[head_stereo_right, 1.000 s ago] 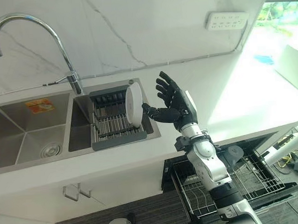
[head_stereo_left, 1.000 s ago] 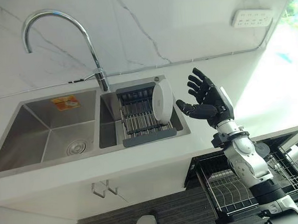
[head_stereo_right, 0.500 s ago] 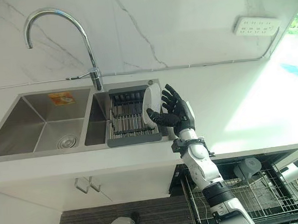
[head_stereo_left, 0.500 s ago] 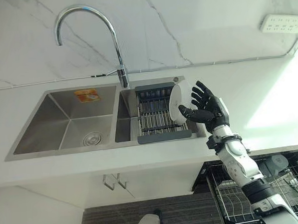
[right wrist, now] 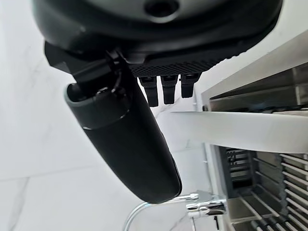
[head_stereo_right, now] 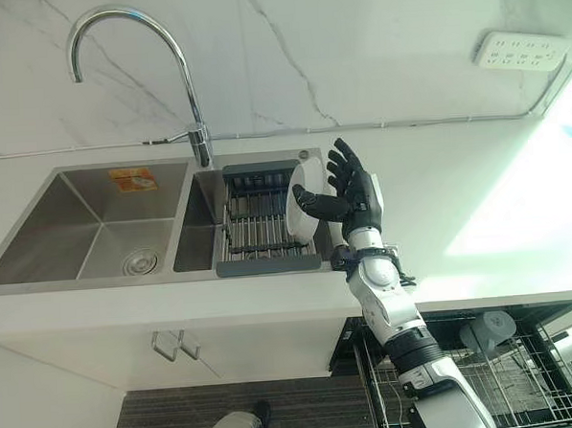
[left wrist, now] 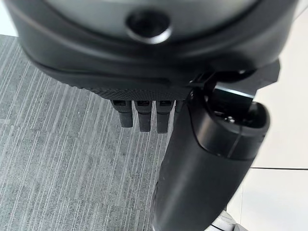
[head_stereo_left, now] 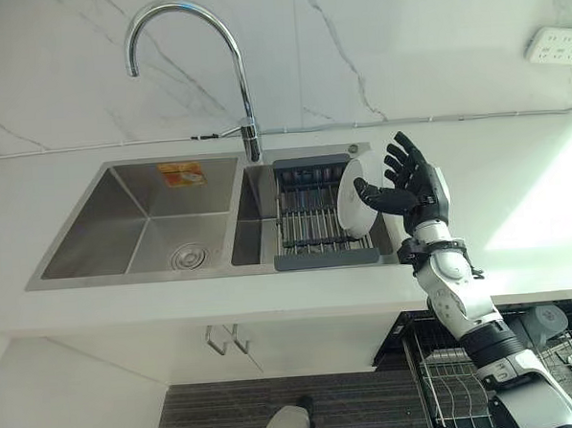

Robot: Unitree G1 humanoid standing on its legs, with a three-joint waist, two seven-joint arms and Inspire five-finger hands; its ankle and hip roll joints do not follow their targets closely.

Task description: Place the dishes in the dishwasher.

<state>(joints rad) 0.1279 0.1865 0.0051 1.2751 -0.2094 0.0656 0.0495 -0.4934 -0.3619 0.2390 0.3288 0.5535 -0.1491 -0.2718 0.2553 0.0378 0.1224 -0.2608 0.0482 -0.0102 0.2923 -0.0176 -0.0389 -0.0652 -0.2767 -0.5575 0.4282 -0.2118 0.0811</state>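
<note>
While my right hand (head_stereo_left: pixel 414 183) is raised over the counter at the sink's right end, I see its fingers (head_stereo_left: pixel 399 158) spread straight and fanned upward, with the thumb (head_stereo_left: pixel 373 193) reaching across the face of the white plate (head_stereo_left: pixel 353 199). From the head views the thumb overlaps the plate's face and the fingers stand behind its rim, so the hand brackets the plate, but nothing is curled round it, and I cannot tell whether the thumb touches. In the right wrist view the plate's edge (right wrist: pixel 240 130) runs just past the fingertips (right wrist: pixel 167 89), with the thumb (right wrist: pixel 126 144) lying alongside it.

The plate stands on edge at the right end of the grey drying rack (head_stereo_left: pixel 310 222), which sits across the smaller right basin (head_stereo_left: pixel 246 216) of the steel double sink (head_stereo_left: pixel 85 229). The rack's metal bars carry nothing else that I can make out. A tall curved tap (head_stereo_left: pixel 191 46) rises behind the divider between the two basins, and the larger left basin has a drain (head_stereo_left: pixel 188 257) in its floor.

Below the white counter (head_stereo_left: pixel 271 296), to the right, the dishwasher's wire basket (head_stereo_right: pixel 506 375) is pulled out, well apart from the plate.

My left hand (left wrist: pixel 144 113) shows in its own wrist view, hanging above grey striped floor (left wrist: pixel 57 159) with its fingers relaxed and holding nothing.
</note>
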